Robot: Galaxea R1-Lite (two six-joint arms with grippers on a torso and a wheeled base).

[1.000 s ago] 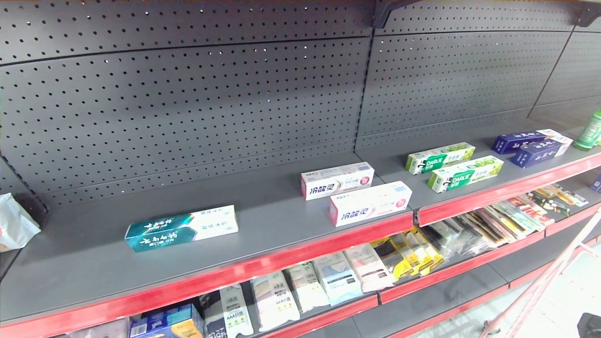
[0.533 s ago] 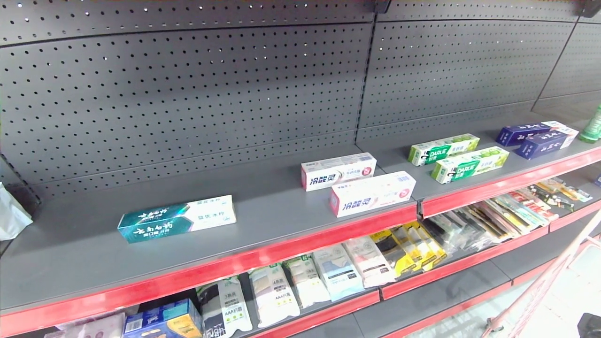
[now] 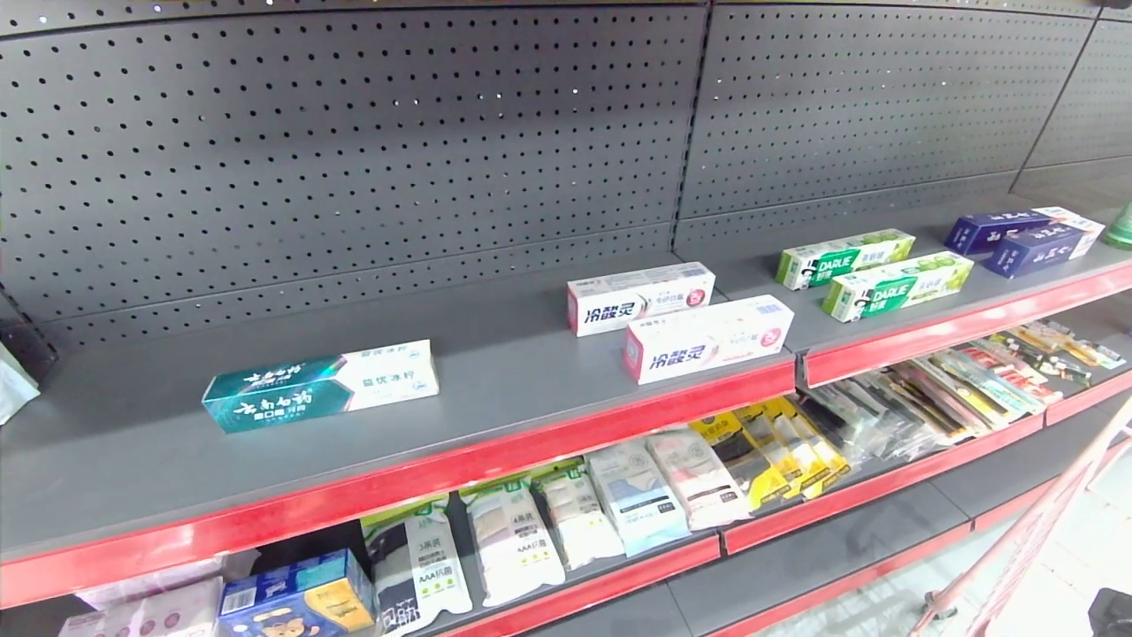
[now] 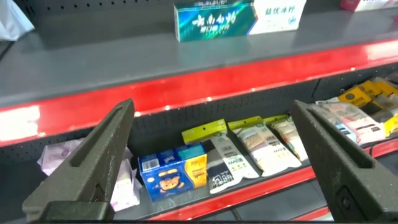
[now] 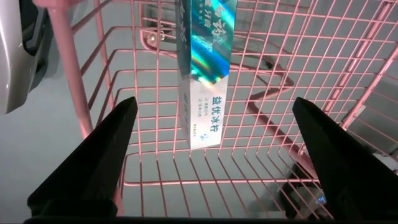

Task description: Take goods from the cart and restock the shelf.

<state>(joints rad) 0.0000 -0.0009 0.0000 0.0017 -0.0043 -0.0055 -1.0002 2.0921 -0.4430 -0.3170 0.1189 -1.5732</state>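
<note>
The right gripper (image 5: 214,102) hangs over the pink wire cart (image 5: 93,68), its dark, wedge-shaped jaws wide apart and holding nothing. Between them in that view, down in the basket, is a long teal toothpaste box (image 5: 205,93) with a glossy, rainbow-sheened face and a white printed end. Neither jaw touches it, and I cannot tell how it rests on the wire.

The left gripper (image 4: 212,107) is level with the red front strip of the shelf (image 3: 495,389), its jaws likewise spread wide and empty.

Under that strip, on the lower tier, a blue-and-yellow carton (image 4: 173,171) sits beside soft plastic packets (image 3: 513,540) with green header cards. Farther right come yellow-and-black packs (image 3: 778,451) and a fanned row of slim blister packs (image 3: 955,389).

On the smooth grey metal deck above, a teal-and-white box (image 3: 320,386) of the same design lies flat towards the front. It is well apart from two white boxes with pink ends (image 3: 707,338), one just behind the other. In the next bay two green-and-white boxes (image 3: 898,285) lie staggered the same way, then two dark blue boxes (image 3: 1026,239) close side by side. All carry bold lettering along their long faces.

A green bottle (image 3: 1121,226) shows at the far right edge. Behind everything rises the dark pegboard (image 3: 354,159), evenly punched with small round holes.
</note>
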